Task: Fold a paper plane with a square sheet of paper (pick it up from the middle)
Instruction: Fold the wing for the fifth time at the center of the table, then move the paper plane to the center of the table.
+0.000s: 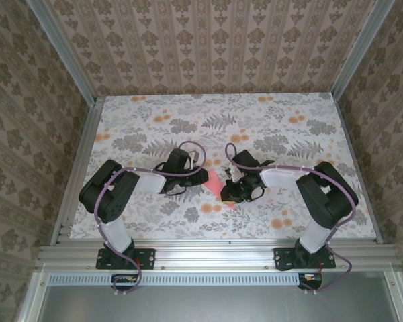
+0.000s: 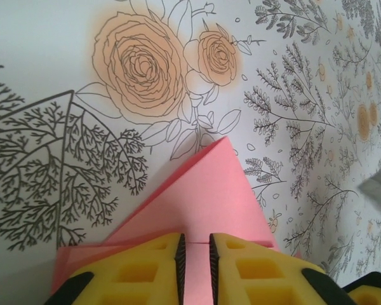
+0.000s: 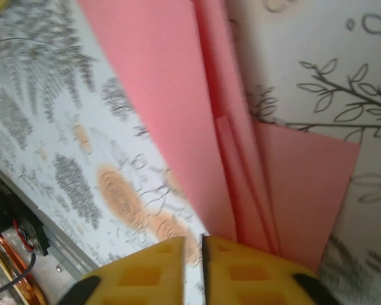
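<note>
Paper [image 1: 216, 182] being flanked mid-frame by left gripper [image 2: 195, 244], right gripper [image 3: 203, 244], probably for creasing; fingers near-closed, grasp cannot be told.

The paper [image 2: 209, 197] is plain salmon pink. The table [image 1: 154, 121] is white, printed with grey ferns and leaves and pale orange roses. The left tool [image 2: 195, 254] and right tool [image 3: 203, 254] carry yellow pads on black. The walls [image 1: 208, 40] wear beige damask wallpaper. The arms [image 1: 114, 194] are black and white.
</note>
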Motion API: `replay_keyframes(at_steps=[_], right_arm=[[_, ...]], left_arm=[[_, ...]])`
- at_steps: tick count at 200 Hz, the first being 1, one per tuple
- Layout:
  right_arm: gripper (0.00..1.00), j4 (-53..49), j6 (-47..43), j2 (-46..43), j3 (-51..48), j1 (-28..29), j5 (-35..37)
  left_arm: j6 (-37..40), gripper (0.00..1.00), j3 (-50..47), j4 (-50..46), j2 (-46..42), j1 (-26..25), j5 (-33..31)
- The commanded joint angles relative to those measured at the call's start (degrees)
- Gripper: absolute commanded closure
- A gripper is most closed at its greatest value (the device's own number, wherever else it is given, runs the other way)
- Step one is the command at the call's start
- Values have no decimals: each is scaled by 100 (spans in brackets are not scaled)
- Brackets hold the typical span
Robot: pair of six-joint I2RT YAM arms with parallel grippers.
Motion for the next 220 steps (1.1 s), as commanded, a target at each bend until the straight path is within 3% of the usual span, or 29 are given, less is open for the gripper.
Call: replay_keyframes(at_steps=[1, 32, 77, 101, 165, 220], right_arm=[[75, -333, -113, -634, 318, -144, 337], [64, -596, -414, -770, 468, -414, 1176], [56, -633, -820, -255, 661, -435, 1009], [51, -359, -823, -37, 626, -417, 558], [58, -440, -1064, 555, 882, -236, 244], [68, -637, -1190, 555, 982, 109, 515]], left_arm=[[146, 72, 76, -518, -395, -65, 23], [120, 55, 35, -984, -1421, -100, -387], [-232, 37, -529, -1635, -2505, -73, -1128], [-418, 34, -761, -1733, -2764, -65, -1240], [-522, 34, -709, -1816, -2669, -73, -1183], [-709, 33, -603, -1761, -2304, -73, -1068]])
